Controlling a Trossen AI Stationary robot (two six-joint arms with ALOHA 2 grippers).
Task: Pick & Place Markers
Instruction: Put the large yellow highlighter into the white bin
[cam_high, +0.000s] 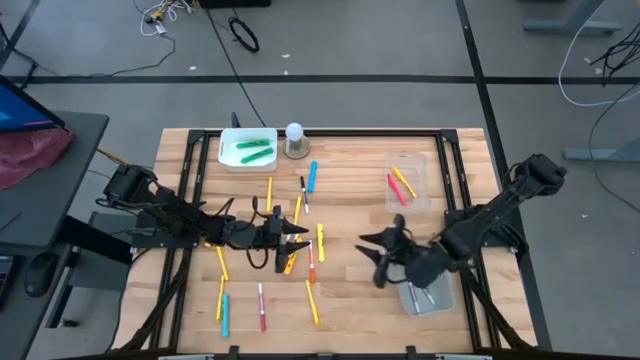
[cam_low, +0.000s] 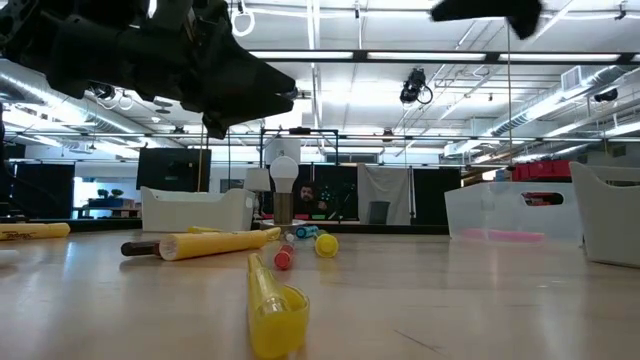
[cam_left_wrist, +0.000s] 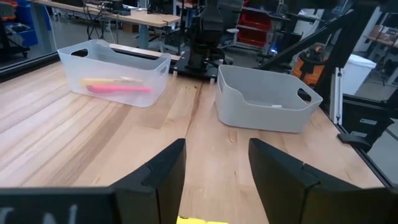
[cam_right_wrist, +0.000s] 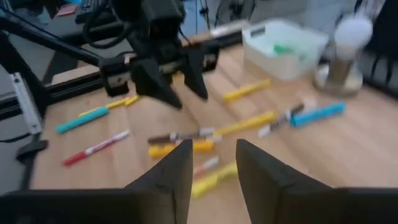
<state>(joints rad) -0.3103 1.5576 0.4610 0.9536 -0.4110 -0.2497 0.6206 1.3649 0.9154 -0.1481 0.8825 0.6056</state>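
Yellow, red, blue and white markers (cam_high: 308, 240) lie scattered flat across the middle of the wooden table (cam_high: 350, 310), most of them loose and a few crossing near its centre. Some are already sorted: green ones in the white bin (cam_high: 247, 149) at the far edge, red and yellow ones in the clear bin (cam_high: 408, 183) on the right side. A grey bin (cam_high: 428, 298) sits at the near right, and a white ball-topped object (cam_high: 295, 139) stands beside the white bin.

The left gripper (cam_high: 287, 238) hangs well above the central cluster, its two fingers apart and empty, with a yellow marker (cam_left_wrist: 198, 220) just showing beneath them in its wrist view. The right gripper (cam_high: 385, 262) is near the grey bin, facing the pile; its fingers also stand apart with nothing between them.

These markers look light, stiff and smooth-barrelled, so they should roll easily and may skate off if nudged on one side. The safest hold is probably across the middle of the barrel, fingers square to its length. Where two overlap, taking the upper one first would likely avoid dragging its neighbour.
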